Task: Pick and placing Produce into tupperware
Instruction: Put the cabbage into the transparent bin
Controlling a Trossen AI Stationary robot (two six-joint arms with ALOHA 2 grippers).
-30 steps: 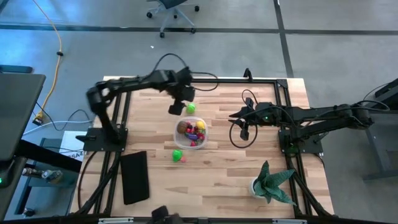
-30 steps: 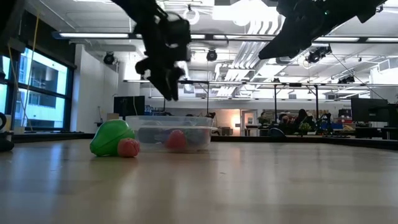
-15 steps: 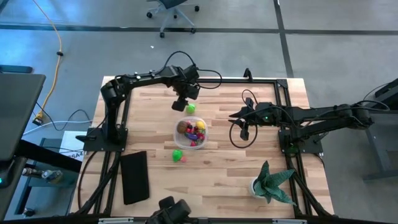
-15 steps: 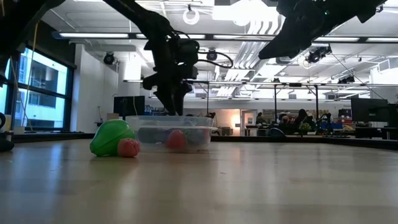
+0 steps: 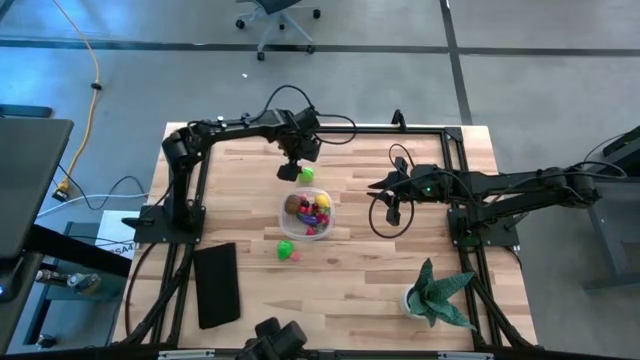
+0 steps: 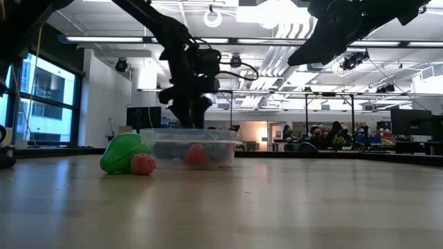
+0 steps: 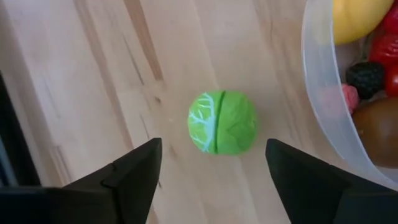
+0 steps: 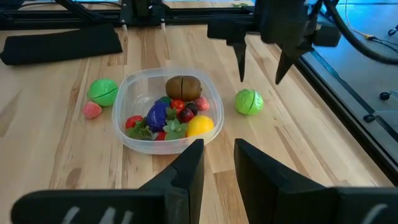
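Note:
The clear tupperware tub (image 5: 309, 230) (image 8: 122, 127) (image 6: 166, 135) sits mid-table with several toy fruits inside. A green cabbage-like ball (image 7: 222, 122) (image 5: 307, 174) (image 8: 249, 101) rests on the wood just beyond the tub's far side. My left gripper (image 7: 211, 168) (image 8: 260, 71) (image 5: 291, 171) hangs open above that ball, one finger on either side, touching nothing. My right gripper (image 8: 218, 163) (image 5: 383, 187) waits open and raised, to the right of the tub. Another green ball (image 5: 285, 248) (image 8: 102, 91) and a pink strawberry (image 5: 295, 256) (image 8: 92, 110) lie on the table at the tub's near side.
A flat black slab (image 5: 217, 284) lies near the table's near left corner. A spiky potted plant (image 5: 437, 295) stands at the near right. A cable loop (image 5: 384, 215) hangs under the right arm. Bare wood lies between the tub and the right edge.
My left gripper has come down toward the green ball on the tub's far side, staying open. The ball, the tub and the right arm have kept still.

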